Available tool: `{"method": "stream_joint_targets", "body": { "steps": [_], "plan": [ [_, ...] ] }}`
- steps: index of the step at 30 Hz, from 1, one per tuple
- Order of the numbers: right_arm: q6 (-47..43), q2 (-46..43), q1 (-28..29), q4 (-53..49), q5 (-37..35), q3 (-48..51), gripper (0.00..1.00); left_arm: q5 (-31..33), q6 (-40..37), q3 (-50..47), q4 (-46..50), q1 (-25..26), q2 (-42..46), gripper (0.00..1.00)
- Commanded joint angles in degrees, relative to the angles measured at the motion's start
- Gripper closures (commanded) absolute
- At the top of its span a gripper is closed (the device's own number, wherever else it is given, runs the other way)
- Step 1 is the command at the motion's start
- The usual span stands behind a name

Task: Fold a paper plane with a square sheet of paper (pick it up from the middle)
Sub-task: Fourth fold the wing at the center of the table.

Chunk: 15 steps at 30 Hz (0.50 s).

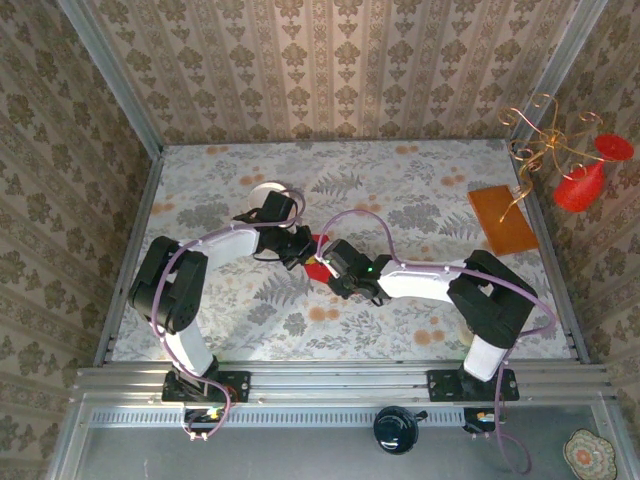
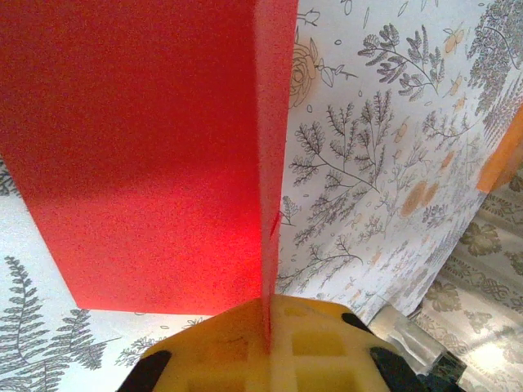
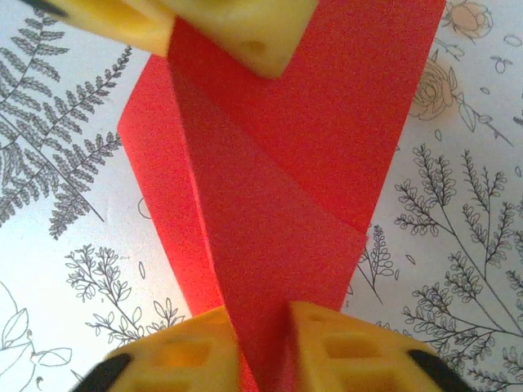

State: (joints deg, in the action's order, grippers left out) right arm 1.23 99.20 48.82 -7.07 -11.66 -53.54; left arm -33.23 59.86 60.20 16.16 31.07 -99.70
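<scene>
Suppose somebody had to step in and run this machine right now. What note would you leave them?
Left gripper: shut on the paper, pinching a folded edge.
Right gripper: closing on the paper's opposite end.
Paper: red, held by the left gripper at mid-table. I cannot tell whether it touches the surface.
Done: several folds are in, and the right wrist view shows diagonal creases and layered flaps.
Left: it is not yet a slim pointed dart. The remaining folds need finishing, then the centre crease needs sharpening.
</scene>
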Motion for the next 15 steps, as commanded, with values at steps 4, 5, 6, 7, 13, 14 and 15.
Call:
{"method": "stream_joint_targets", "body": {
  "steps": [4,5,6,7,13,14,15],
  "plan": [
    [-0.27,1.71,0.23,-1.22,-0.32,-1.69,0.88,-0.79,0.13,1.05,1.6,-0.72,-0.25,0.92],
    [-0.27,1.56,0.18,-1.39,0.32,-1.67,0.89,-0.65,-0.15,1.05,1.96,-0.9,-0.08,0.87],
    [-0.27,1.5,0.15,-1.64,1.05,-1.67,0.89,-0.4,-0.42,1.05,2.24,-1.13,0.15,0.81],
    [-0.19,1.49,0.08,-2.05,2.06,-1.83,0.9,-0.05,-0.9,1.05,2.84,-1.48,0.44,0.74],
    [1.68,2.52,-0.98,-3.79,8.94,-2.68,0.92,2.87,-4.84,1.44,6.8,-4.61,3.81,0.55],
    [2.04,2.89,-1.24,-4.36,9.82,-3.04,0.92,3.36,-5.45,1.49,7.49,-6.28,4.4,0.54],
    [2.43,3.43,-1.57,-5.14,11.16,-3.56,0.93,3.89,-6.02,1.34,8.13,-7.24,5.19,0.53]
  ]
}}
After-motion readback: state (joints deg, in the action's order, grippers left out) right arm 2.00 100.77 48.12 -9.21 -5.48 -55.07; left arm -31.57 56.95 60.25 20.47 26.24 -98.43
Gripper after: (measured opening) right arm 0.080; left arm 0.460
